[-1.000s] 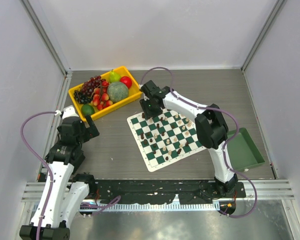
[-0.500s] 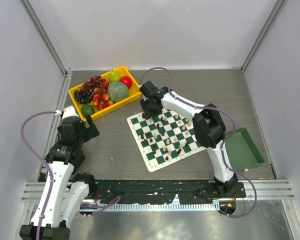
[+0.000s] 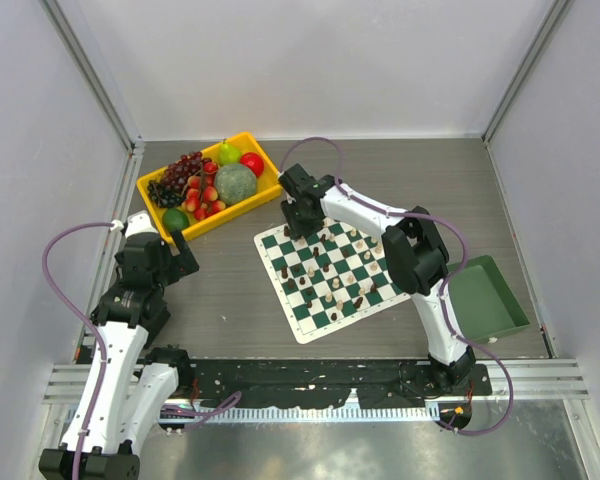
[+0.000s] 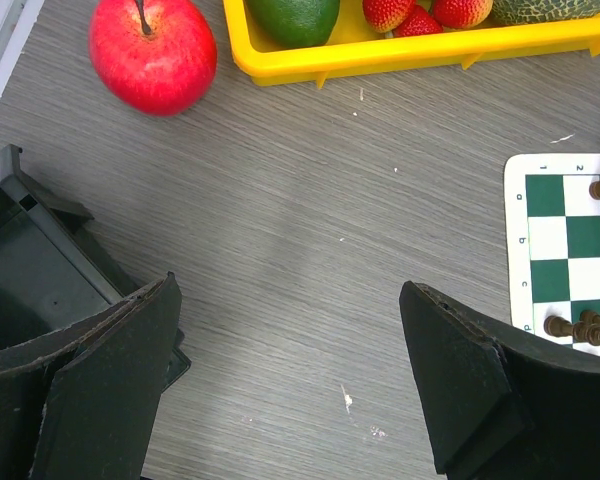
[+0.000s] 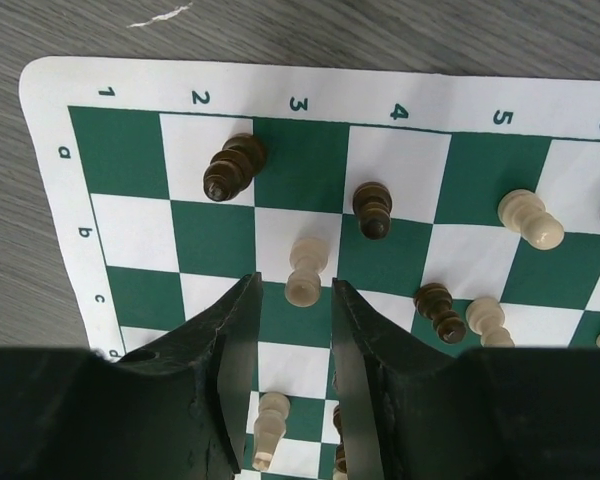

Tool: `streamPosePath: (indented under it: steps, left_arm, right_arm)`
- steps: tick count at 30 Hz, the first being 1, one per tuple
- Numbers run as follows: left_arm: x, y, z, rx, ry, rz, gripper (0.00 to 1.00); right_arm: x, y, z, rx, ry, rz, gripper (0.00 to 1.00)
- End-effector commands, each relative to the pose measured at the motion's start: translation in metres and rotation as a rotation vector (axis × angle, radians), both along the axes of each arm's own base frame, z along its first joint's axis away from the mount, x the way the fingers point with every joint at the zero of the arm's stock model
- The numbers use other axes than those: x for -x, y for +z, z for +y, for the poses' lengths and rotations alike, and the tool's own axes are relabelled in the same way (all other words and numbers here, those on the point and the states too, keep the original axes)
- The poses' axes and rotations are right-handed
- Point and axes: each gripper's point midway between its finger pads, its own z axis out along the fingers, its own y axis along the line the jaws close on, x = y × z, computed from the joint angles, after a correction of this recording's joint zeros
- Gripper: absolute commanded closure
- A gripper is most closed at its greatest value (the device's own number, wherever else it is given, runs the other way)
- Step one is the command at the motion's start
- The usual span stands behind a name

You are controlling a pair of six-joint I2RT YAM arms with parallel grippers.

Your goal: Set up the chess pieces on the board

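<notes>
The green-and-white board (image 3: 302,333) lies mid-table with dark and cream chess pieces scattered over it. My right gripper (image 3: 298,222) hovers low over its far-left corner, open, jaws a narrow gap apart. In the right wrist view, a cream pawn (image 5: 306,272) stands just past the fingertips of the right gripper (image 5: 295,285), in line with the gap, touching neither finger. Dark pieces (image 5: 232,168) (image 5: 373,208) stand nearby on the board (image 5: 280,85). My left gripper (image 3: 185,252) (image 4: 288,300) hangs wide open over bare table left of the board (image 4: 536,238), holding nothing.
A yellow tray (image 3: 223,222) of fruit sits at the back left, close to the board's far corner. A red apple (image 4: 152,52) lies on the table beside that tray. A green tray (image 3: 488,298) rests at the right edge, behind the right arm.
The right arm has crept slightly left over the board's far corner and its jaws have narrowed. The left arm has not moved.
</notes>
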Motion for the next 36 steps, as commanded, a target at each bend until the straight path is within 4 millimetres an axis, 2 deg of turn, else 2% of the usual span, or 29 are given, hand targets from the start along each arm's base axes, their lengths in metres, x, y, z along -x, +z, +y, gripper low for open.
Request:
streamPosePath:
  steps: [1, 7, 9, 12, 14, 15, 16, 19, 20, 23, 26, 30, 33, 34, 36]
  left_arm:
    - [-0.002, 0.004, 0.001, 0.006, 0.013, -0.021, 0.01]
    - [-0.002, 0.004, 0.001, 0.008, 0.011, -0.021, 0.01]
    - [-0.002, 0.004, 0.001, 0.007, 0.008, -0.019, 0.01]
    - [-0.003, 0.003, 0.001, 0.008, 0.009, -0.020, 0.01]
    - [-0.003, 0.004, 0.000, 0.011, 0.009, -0.020, 0.01]
    - [-0.003, 0.003, 0.000, 0.010, 0.007, -0.018, 0.01]
    - [-0.003, 0.003, 0.000, 0.011, 0.008, -0.018, 0.01]
    - [-0.004, 0.003, -0.001, 0.013, 0.003, -0.019, 0.01]
    - [-0.004, 0.003, -0.001, 0.015, 0.003, -0.018, 0.01]
    - [-0.005, 0.003, -0.002, 0.017, 0.003, -0.017, 0.01]
    - [-0.007, 0.004, -0.004, 0.023, -0.006, -0.019, 0.01]
    - [-0.010, 0.005, -0.006, 0.035, -0.013, -0.022, 0.01]
    - [-0.010, 0.003, -0.007, 0.036, -0.018, -0.016, 0.01]
    - [-0.010, 0.003, -0.007, 0.037, -0.017, -0.016, 0.01]
    - [-0.009, 0.002, -0.007, 0.036, -0.018, -0.013, 0.01]
  right_arm:
    - [-0.005, 0.007, 0.005, -0.008, -0.004, -0.023, 0.60]
    - [-0.004, 0.005, 0.007, -0.011, 0.002, -0.018, 0.66]
    - [-0.004, 0.006, 0.008, -0.014, 0.003, -0.019, 0.73]
    - [-0.003, 0.014, 0.008, -0.023, 0.007, -0.028, 0.77]
    - [-0.004, 0.028, 0.008, -0.040, 0.008, -0.050, 0.81]
    - [-0.005, 0.041, 0.007, -0.055, 0.008, -0.068, 0.82]
    - [-0.004, 0.046, 0.006, -0.058, 0.009, -0.078, 0.82]
    - [-0.006, 0.083, 0.001, -0.091, 0.003, -0.150, 0.83]
    - [-0.006, 0.088, -0.002, -0.087, 0.004, -0.164, 0.83]
    - [-0.010, 0.119, -0.019, -0.108, -0.021, -0.220, 0.83]
    - [-0.019, 0.136, -0.041, -0.122, -0.062, -0.249, 0.82]
    - [-0.050, 0.134, -0.088, -0.117, -0.173, -0.243, 0.82]
    - [-0.067, 0.127, -0.110, -0.113, -0.222, -0.239, 0.82]
    - [-0.076, 0.122, -0.122, -0.106, -0.250, -0.233, 0.82]
    - [-0.084, 0.112, -0.132, -0.096, -0.271, -0.216, 0.82]
